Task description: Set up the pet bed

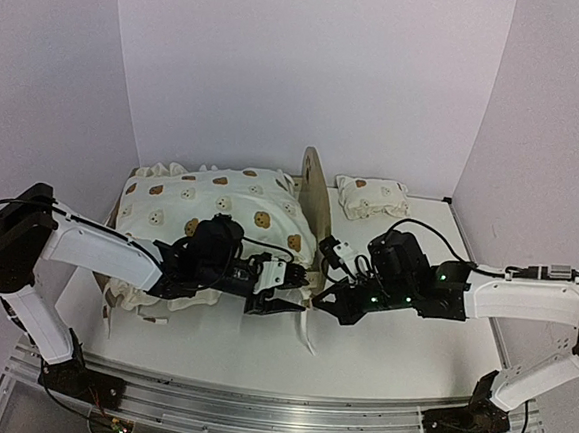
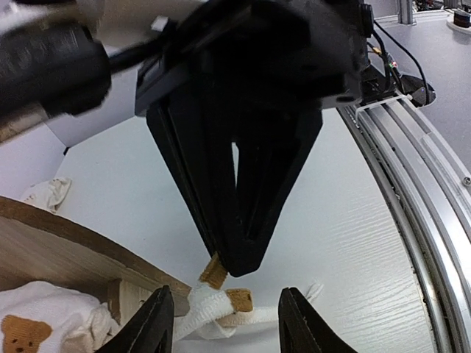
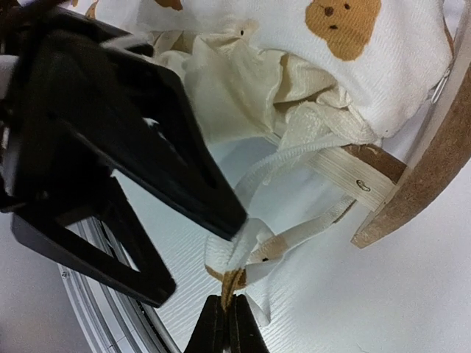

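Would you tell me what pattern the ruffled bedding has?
Cream bedding with brown bear faces; clearest in the right wrist view.

Left pincer (image 1: pixel 285 301) and right pincer (image 1: pixel 325 302) nearly meet beside the pet bed (image 1: pixel 317 184).

We are looking down on a white desk (image 1: pixel 389 350). The pet bed (image 1: pixel 316 191) is standing on its left half, with bear-print bedding (image 1: pixel 220 206) spilling over the frame onto the surface. A small pillow (image 1: pixel 370 197) is lying just right of the upright end board, and a cream tie (image 1: pixel 307 335) is trailing across the desk.
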Controlling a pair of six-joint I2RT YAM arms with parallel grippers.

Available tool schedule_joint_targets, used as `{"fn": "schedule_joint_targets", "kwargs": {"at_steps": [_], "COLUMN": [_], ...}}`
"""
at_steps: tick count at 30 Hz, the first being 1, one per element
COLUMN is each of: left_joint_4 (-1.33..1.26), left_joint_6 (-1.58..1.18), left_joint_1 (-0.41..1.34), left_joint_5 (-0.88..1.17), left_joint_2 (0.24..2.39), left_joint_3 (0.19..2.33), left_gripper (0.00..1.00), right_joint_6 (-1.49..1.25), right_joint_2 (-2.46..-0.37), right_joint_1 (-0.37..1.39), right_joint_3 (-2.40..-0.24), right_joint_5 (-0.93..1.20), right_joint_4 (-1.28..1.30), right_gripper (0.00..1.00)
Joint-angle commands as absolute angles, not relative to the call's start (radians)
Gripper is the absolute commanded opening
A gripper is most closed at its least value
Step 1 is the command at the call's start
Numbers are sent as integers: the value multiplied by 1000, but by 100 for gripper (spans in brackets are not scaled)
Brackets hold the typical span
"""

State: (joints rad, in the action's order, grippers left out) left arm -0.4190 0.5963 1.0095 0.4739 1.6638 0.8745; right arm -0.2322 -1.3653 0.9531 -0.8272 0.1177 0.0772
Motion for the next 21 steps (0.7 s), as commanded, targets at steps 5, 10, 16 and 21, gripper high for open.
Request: {"fn": "schedule_joint_targets", "kwargs": {"at_steps": [5,10,16,21], "left_joint_4": [-391,-389,-419,-418], "left_joint_6": [466,461,447,461], "left_joint_1": [1010,1010,1010,1009], "left_joint_5": [415,416,432,445], "left_joint_2": [1737,1715,1687,1668], "left_joint_3": [969,970,976,978], "left_gripper": [40,39,38,39], "right_joint_6": [-212,-204,-200,-190], "right_joint_2": [-1351,-1347,-1354,-1345], "right_joint_1": [948,949,949,949], "right_joint_3": [-884,-878,-885,-885], "right_joint_5": [168,158,180,171], "right_joint_4": [77,77,77,78], "right_gripper": [0,0,0,0]}}
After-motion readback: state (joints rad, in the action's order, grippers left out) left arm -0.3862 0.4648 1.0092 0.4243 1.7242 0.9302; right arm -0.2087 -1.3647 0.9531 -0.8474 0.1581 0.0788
